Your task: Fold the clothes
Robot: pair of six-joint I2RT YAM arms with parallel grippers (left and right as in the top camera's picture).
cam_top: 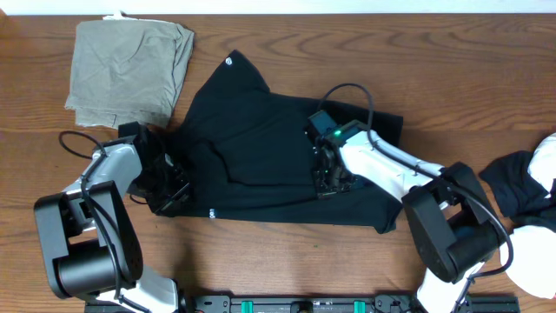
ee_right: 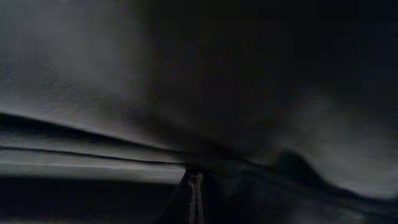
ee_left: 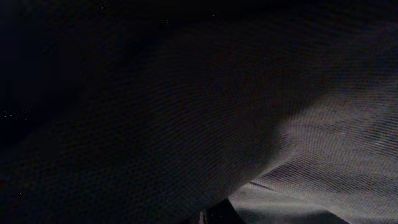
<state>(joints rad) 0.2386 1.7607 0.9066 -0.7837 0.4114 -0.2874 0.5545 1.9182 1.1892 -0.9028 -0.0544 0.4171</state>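
Note:
A black garment (cam_top: 261, 148) lies spread across the middle of the table, with a small white logo (cam_top: 232, 61) at its top corner. My left gripper (cam_top: 171, 187) is at the garment's left edge. Black fabric (ee_left: 186, 112) fills the left wrist view and hides all but the fingertips (ee_left: 204, 218), which look closed on it. My right gripper (cam_top: 331, 180) is on the garment's middle right. In the right wrist view its fingers (ee_right: 194, 193) are pressed together on a fold of black fabric (ee_right: 261, 93). A second black and white garment (cam_top: 519, 187) lies at the right edge.
A folded olive-khaki garment (cam_top: 130, 69) lies at the back left. A white object (cam_top: 537, 261) sits at the right front edge. Bare wooden table (cam_top: 287, 261) shows in front of the black garment. Cables run from both arms.

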